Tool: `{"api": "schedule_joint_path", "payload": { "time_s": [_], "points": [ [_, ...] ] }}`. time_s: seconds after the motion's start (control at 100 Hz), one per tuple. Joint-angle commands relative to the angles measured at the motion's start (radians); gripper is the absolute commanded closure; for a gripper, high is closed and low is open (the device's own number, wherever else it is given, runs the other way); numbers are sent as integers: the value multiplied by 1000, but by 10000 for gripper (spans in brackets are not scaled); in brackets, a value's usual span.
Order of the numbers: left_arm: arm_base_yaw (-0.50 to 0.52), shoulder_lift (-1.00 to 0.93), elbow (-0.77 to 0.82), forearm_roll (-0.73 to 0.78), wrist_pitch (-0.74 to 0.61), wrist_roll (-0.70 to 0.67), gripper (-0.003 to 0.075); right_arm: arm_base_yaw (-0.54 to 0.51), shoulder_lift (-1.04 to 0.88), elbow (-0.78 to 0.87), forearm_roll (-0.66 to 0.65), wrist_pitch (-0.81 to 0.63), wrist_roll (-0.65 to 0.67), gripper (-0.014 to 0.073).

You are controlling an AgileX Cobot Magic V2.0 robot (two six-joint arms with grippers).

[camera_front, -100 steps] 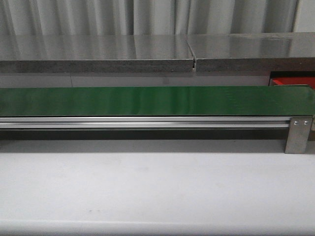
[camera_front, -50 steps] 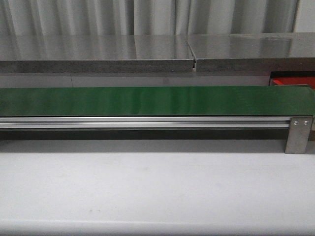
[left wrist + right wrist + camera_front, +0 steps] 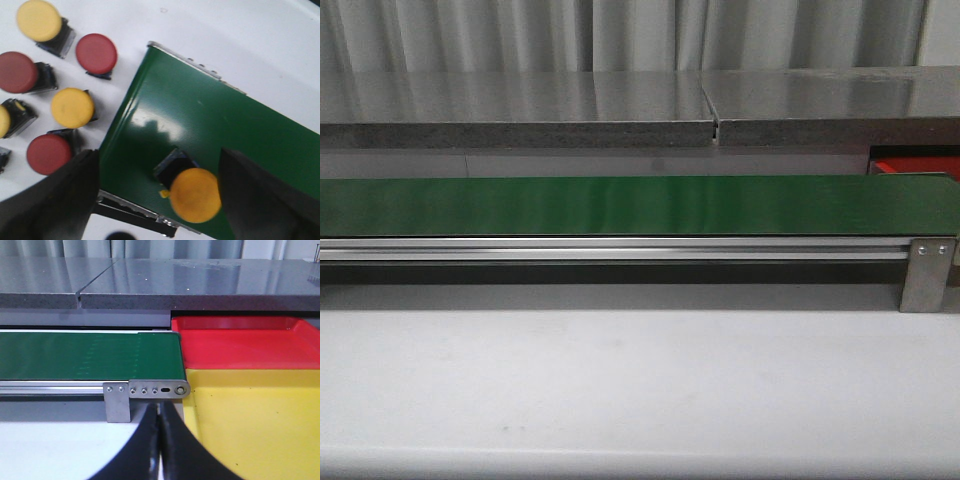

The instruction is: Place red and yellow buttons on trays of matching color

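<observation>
In the left wrist view a yellow button point(image 3: 195, 195) with a black base lies on the end of the green belt point(image 3: 215, 125). My left gripper point(image 3: 159, 153) is open around it, and the button sits close to one finger without being gripped. Several more buttons stand on the white table beside the belt, among them a red one point(image 3: 96, 53) and a yellow one point(image 3: 73, 107). In the right wrist view my right gripper point(image 3: 159, 408) is shut and empty, low in front of the belt's other end. The red tray point(image 3: 240, 347) and the yellow tray point(image 3: 250, 420) lie side by side there.
The green belt point(image 3: 640, 205) runs across the front view on an aluminium rail point(image 3: 620, 250), with a metal bracket point(image 3: 926, 272) at its right end. A corner of the red tray point(image 3: 912, 166) shows behind it. A grey counter point(image 3: 520, 105) stands beyond. Neither arm appears in the front view.
</observation>
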Motion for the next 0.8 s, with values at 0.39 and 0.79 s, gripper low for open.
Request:
{"api": "schedule_joint_path", "payload": {
  "time_s": [0.39, 0.79],
  "points": [
    [70, -60, 34, 100, 35, -70, 226, -4, -17, -22, -1, -75, -2, 711],
    [159, -58, 195, 45, -25, -70, 226, -4, -17, -22, -1, -75, -2, 711]
  ]
}}
